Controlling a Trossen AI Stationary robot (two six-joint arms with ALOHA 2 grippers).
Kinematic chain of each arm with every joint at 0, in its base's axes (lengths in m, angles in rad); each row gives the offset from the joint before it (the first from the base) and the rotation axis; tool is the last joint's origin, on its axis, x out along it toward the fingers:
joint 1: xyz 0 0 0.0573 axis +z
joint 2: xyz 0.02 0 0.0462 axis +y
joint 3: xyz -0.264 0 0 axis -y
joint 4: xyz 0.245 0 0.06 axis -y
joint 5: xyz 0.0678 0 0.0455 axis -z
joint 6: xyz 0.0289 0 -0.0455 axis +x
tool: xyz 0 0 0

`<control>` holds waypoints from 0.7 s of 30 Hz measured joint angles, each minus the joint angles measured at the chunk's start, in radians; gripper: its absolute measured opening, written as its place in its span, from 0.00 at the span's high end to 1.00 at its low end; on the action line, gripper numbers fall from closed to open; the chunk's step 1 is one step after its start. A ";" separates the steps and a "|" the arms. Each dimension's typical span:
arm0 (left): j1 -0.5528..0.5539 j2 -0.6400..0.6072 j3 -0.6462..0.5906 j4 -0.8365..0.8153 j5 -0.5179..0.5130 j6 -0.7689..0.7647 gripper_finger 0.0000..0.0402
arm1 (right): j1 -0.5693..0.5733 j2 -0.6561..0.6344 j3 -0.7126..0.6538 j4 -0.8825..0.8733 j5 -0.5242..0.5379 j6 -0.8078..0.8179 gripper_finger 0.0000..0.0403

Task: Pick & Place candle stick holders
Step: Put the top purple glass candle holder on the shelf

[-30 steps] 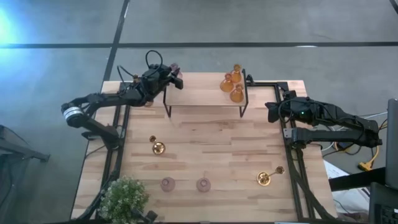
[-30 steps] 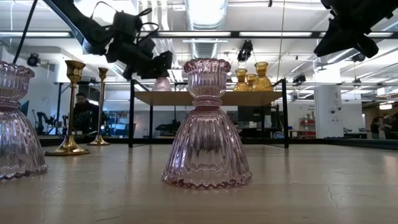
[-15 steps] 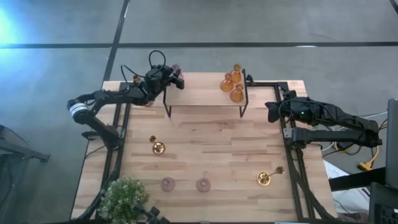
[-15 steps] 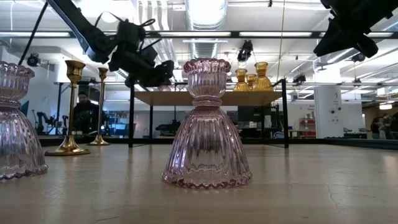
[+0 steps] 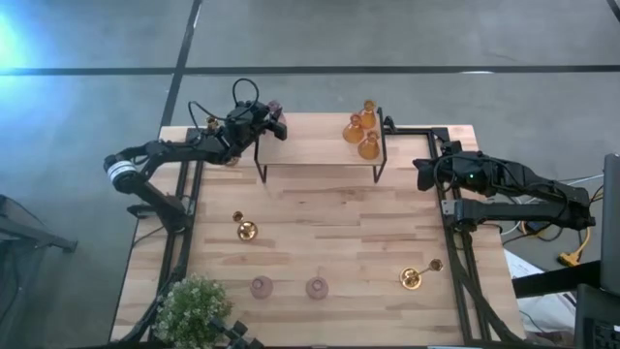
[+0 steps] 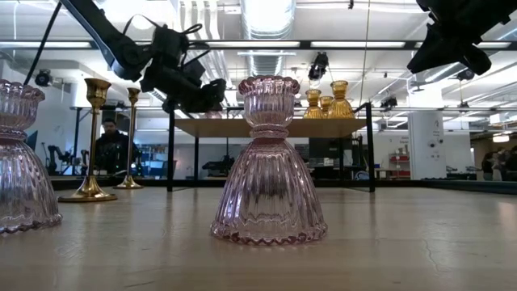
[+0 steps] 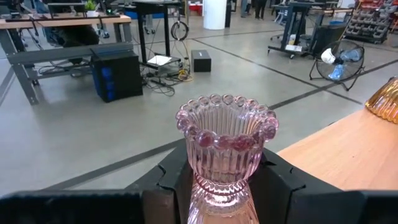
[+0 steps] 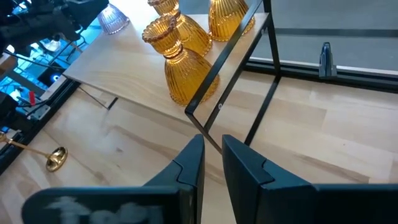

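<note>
So far three amber holders (image 5: 360,132) stood on the shelf (image 5: 320,145), the left gripper (image 5: 274,120) clamped a pink holder (image 7: 224,144) above its left end, while two pink (image 5: 289,287) and three gold (image 5: 245,230) remained on the table (image 5: 339,233)

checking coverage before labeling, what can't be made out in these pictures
- Base of the pink ribbed glass candle holder in the left gripper: cut off by the left wrist view's bottom edge.
- Third amber glass holder: cropped by the right wrist view's top edge.
- Gold holder: too small in the high view.
</note>
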State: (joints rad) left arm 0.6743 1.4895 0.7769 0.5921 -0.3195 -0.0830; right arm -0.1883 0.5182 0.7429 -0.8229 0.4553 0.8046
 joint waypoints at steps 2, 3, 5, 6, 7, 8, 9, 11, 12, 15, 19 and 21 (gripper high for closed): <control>0.000 0.000 0.000 -0.001 0.000 0.000 0.69 | 0.000 0.000 0.000 0.000 0.000 0.000 0.88; 0.000 0.000 0.000 -0.002 0.000 0.000 0.68 | 0.000 0.000 0.000 0.000 0.000 0.000 0.88; 0.000 0.000 0.000 -0.011 -0.003 0.000 0.63 | 0.000 0.000 0.000 0.000 0.000 0.000 0.88; -0.001 0.000 0.000 -0.012 -0.003 0.000 0.60 | 0.000 0.000 0.000 0.000 0.000 0.000 0.88; -0.001 0.000 0.000 -0.015 -0.003 0.000 0.57 | 0.000 0.000 0.000 0.000 0.000 0.000 0.88; -0.001 0.000 0.000 -0.017 -0.003 0.000 0.55 | 0.000 0.000 0.000 0.000 0.000 0.000 0.88; -0.001 0.000 -0.001 -0.017 -0.003 0.000 0.54 | 0.000 0.000 0.000 0.000 0.000 0.000 0.88; -0.001 0.000 -0.001 -0.020 -0.003 0.000 0.53 | 0.000 0.000 0.000 0.000 0.000 0.000 0.88; -0.001 0.000 -0.001 -0.022 -0.003 0.000 0.53 | 0.000 0.000 0.000 0.000 0.000 0.000 0.88; -0.001 -0.002 -0.001 -0.035 -0.003 -0.007 0.53 | 0.000 0.000 0.000 0.000 0.000 0.000 0.88; -0.001 -0.003 0.000 -0.044 -0.003 -0.043 0.52 | 0.000 0.000 0.000 0.000 0.000 0.000 0.88; -0.001 -0.003 0.000 -0.045 -0.001 -0.050 0.52 | 0.000 0.000 0.000 0.000 0.000 0.000 0.88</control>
State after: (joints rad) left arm 0.6735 1.4860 0.7765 0.5468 -0.3202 -0.1331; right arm -0.1883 0.5182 0.7429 -0.8230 0.4548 0.8047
